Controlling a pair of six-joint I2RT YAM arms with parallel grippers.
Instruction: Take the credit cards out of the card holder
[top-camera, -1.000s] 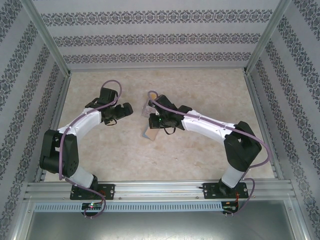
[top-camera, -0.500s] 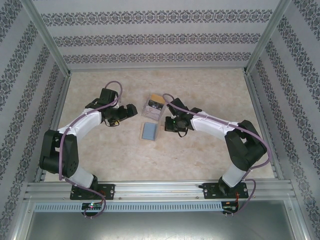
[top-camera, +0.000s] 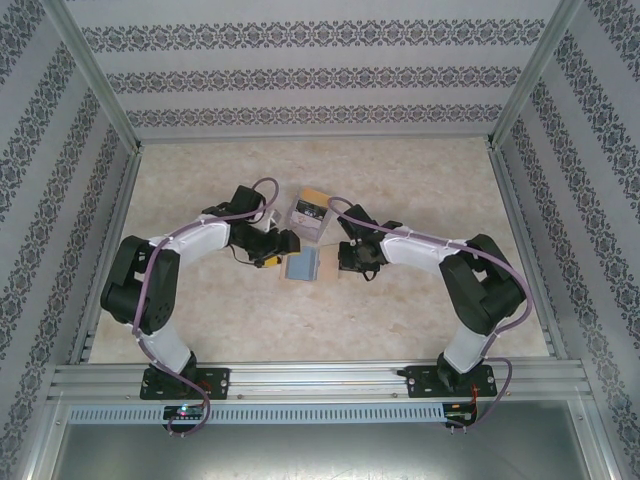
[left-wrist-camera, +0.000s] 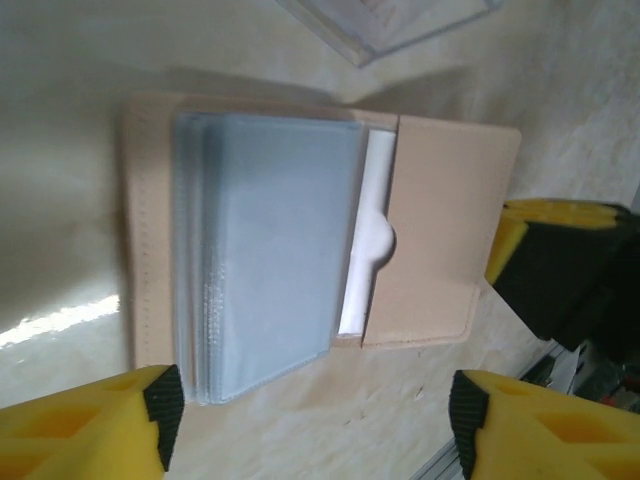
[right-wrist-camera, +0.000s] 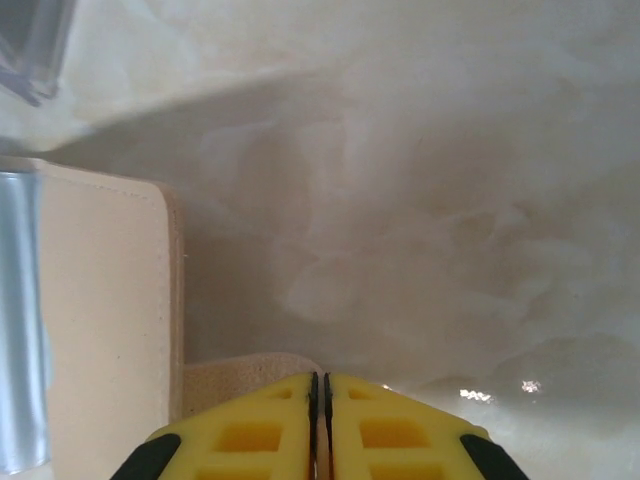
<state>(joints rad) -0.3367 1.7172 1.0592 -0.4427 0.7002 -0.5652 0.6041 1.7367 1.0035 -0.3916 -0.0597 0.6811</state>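
The card holder is a grey-blue stack of plastic sleeves inside a flat tan piece (left-wrist-camera: 445, 230). That piece has a notched pocket with a white edge showing in it. From above the stack (top-camera: 300, 265) lies at mid-table. A translucent boxy case with a tan far edge stands just behind it, and a corner of the case (left-wrist-camera: 390, 20) shows in the left wrist view. My left gripper (left-wrist-camera: 315, 425) is open, straddling the stack's near edge, with bare table between its fingers. My right gripper (right-wrist-camera: 320, 380) is shut, with its tips over the tan piece's right edge (right-wrist-camera: 250, 370).
The table is beige marble-patterned (top-camera: 400, 320), walled by patterned panels with a metal rail along the near side. The right gripper's yellow and black fingers (left-wrist-camera: 560, 270) crowd the tan piece's right side. Both arms meet at mid-table.
The right gripper laid the stack on the table and drew back to its right edge. The left arm swung right to the stack, its jaws narrowing.
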